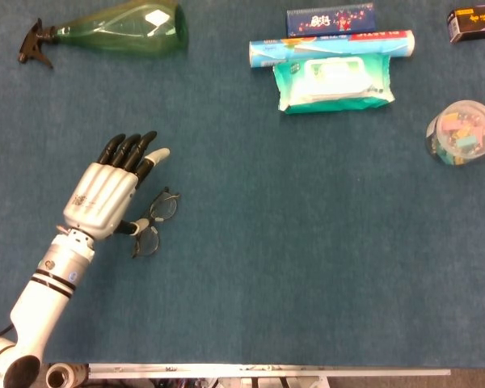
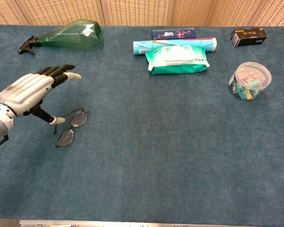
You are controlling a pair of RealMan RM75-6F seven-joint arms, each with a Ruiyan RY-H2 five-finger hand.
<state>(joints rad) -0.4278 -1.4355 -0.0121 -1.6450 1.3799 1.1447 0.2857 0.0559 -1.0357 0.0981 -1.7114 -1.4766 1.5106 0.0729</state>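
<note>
Item: left hand point(image 1: 105, 194), silver-backed with black fingers point(image 1: 129, 149), on a white and grey arm entering from the near left corner. Condition: fingers extended and spread, nothing held; thumb angled downward beneath the palm, its pale tip close to the eyeglasses. In the chest view the hand point(image 2: 26, 92) hovers above the surface with the thumb tip just beside the near temple arm of the frame; actual contact cannot be told.

Item: pair of thin dark-framed eyeglasses point(image 1: 155, 221), lying folded on the blue carpet-like surface point(image 1: 307, 242). Position: just to the robot's right of the hand and slightly nearer the table's front edge than the fingertips. Long axis, lens to lens, runs diagonally, roughly parallel to the hand's own line from wrist to fingertips. The eyeglasses point(image 2: 68, 127) lie clear of the palm's right edge in the head view. The left hand is the nearer one; the right hand appears in neither view.

Other stock, all well apart at the far edge: green transparent spray bottle with black trigger point(image 1: 113, 31), lying on its side; teal pack of wet wipes point(image 1: 335, 81); round clear plastic tub of coloured clips point(image 1: 461, 133), far right.
</note>
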